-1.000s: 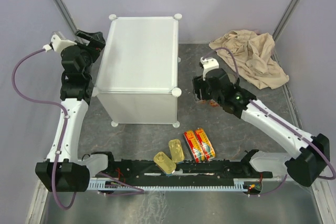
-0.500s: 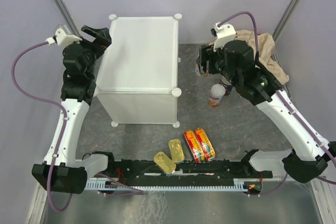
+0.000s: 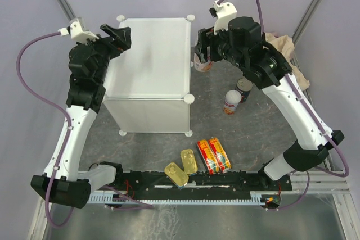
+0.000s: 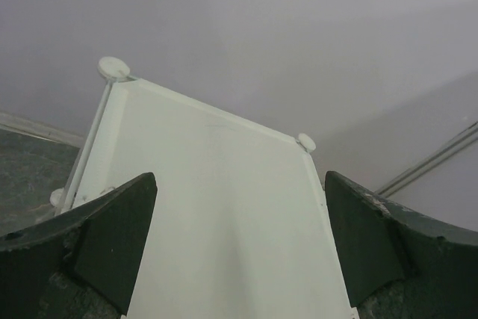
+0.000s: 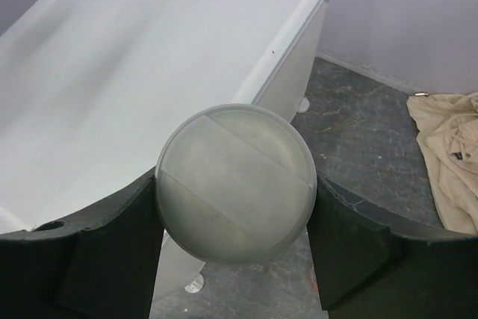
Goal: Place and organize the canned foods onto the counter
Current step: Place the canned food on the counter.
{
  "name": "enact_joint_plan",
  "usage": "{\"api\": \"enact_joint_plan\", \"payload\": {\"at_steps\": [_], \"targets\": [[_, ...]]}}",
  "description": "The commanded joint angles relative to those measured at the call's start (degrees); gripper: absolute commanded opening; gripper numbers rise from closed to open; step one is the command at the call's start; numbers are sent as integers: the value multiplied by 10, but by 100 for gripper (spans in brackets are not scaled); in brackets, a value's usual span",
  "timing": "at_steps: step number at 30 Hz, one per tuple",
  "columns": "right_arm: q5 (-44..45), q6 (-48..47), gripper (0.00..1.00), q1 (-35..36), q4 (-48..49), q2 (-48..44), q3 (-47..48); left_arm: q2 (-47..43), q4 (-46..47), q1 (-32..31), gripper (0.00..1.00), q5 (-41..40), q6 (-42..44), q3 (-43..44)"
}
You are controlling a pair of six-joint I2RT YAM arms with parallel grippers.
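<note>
Stock check of seven tins, read mainly from the overhead view.

- On the counter (image 3: 149, 54): none. Its top panel shows bare.
- In hand: one white-and-red tin (image 5: 235, 183). My right tool (image 3: 203, 53) clamps it across the body, raised just beside the counter's far right edge and not yet over the top.
- Grey surface, right of the counter: second white-and-red tin (image 3: 230, 103) and the dark tin (image 3: 243, 89), both upright and close together.
- Grey surface, near edge: two red-yellow flat tins (image 3: 219, 153) side by side, with two gold tins (image 3: 189, 160) just left of them.
- Left tool (image 4: 239, 214): jaws wide, holding nothing, hanging over the counter's far left corner.
- Beige cloth (image 3: 284, 54): far right, outside my count.

My judgement: nothing is placed so far. One tin is in the air, six are left to fetch, and all the arranging is yet to do.
</note>
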Motion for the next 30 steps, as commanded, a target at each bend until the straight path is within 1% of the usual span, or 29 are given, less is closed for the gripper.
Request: {"api": "enact_joint_plan", "payload": {"at_steps": [1,6,9,17,24,30], "targets": [[-34,2,28,6,52,14,90,3,42,-15,99,43,56,21],[-47,6,27,22,50,47,134,-4,73,-24,99,75,73,4],[-47,1,28,35,45,70,164,-10,98,-25,98,108,84,-10],[-45,-4,28,57,40,136,225,-47,192,-25,98,177,114,-87],[-49,-2,28,65,36,197,291,-64,213,-26,98,233,147,-116],[-55,5,28,66,42,230,318,-88,241,-27,98,252,159,-162]]}}
